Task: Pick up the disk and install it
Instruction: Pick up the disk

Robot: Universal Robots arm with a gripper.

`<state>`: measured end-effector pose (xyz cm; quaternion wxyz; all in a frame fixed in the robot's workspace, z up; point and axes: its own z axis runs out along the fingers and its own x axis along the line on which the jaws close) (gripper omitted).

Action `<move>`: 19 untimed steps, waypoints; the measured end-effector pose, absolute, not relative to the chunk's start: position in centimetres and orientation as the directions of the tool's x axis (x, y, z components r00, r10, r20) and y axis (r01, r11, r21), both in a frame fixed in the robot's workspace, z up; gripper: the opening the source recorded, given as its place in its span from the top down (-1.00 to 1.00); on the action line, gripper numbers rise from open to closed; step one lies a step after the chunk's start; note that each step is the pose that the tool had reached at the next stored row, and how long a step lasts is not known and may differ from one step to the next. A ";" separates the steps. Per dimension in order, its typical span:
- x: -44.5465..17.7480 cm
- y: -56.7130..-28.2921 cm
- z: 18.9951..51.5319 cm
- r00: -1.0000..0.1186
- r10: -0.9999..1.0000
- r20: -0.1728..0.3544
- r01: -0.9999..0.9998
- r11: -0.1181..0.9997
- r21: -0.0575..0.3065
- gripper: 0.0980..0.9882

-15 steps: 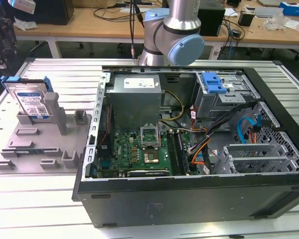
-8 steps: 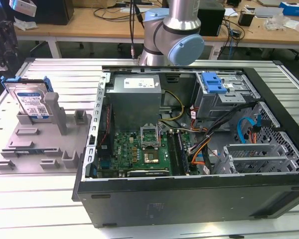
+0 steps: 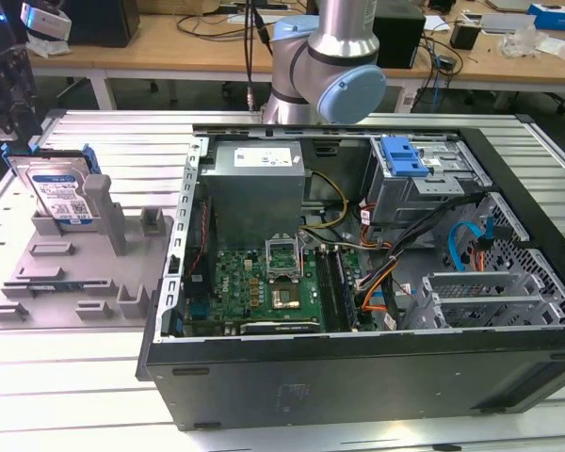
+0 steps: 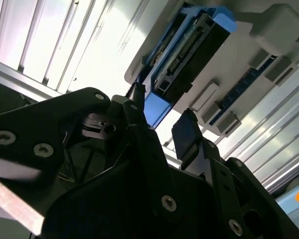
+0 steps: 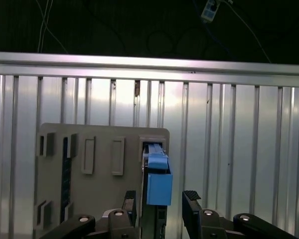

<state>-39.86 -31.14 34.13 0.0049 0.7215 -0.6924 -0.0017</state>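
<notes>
Two black fingers (image 5: pixel 191 201) of my gripper (image 5: pixel 162 198) stand spread, one on each side of the disk (image 5: pixel 158 185), whose blue frame edge sits between them without being pinched. The disk stands upright in a slot at a corner of the grey holder (image 3: pixel 85 273), which lies by the edge of the ribbed worktop (image 3: pixel 75 377) on the exterior view's left, beside the open computer case (image 3: pixel 358 386).

No print is legible anywhere. The disk (image 3: pixel 61 193), standing in the grey holder (image 3: pixel 75 282) beside the computer case (image 3: pixel 358 377), carries a white-and-blue label (image 3: pixel 66 202) with unreadable marks. The white sticker (image 3: pixel 264 158) on the grey box (image 3: pixel 254 198) inside that case is also illegible.
</notes>
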 end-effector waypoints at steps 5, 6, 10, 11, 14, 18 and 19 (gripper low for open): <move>-40.0 -31.1 33.7 0.041 -0.999 0.004 -0.999 -0.041 0.009 0.10; -40.0 -31.1 33.6 0.041 -0.999 0.004 -0.999 -0.041 0.009 0.10; -40.0 -31.1 33.4 0.041 -0.999 0.004 -0.999 -0.041 0.009 0.10; -40.0 -31.1 33.3 0.041 -0.999 0.004 -0.999 -0.041 0.009 0.10; -40.0 -31.1 33.1 0.041 -0.999 0.004 -0.999 -0.041 0.009 0.10; -40.1 -31.1 32.8 0.041 -0.999 0.004 -0.999 -0.041 0.009 0.10; -40.1 -31.1 32.7 0.041 -0.999 0.004 -0.999 -0.041 0.009 0.10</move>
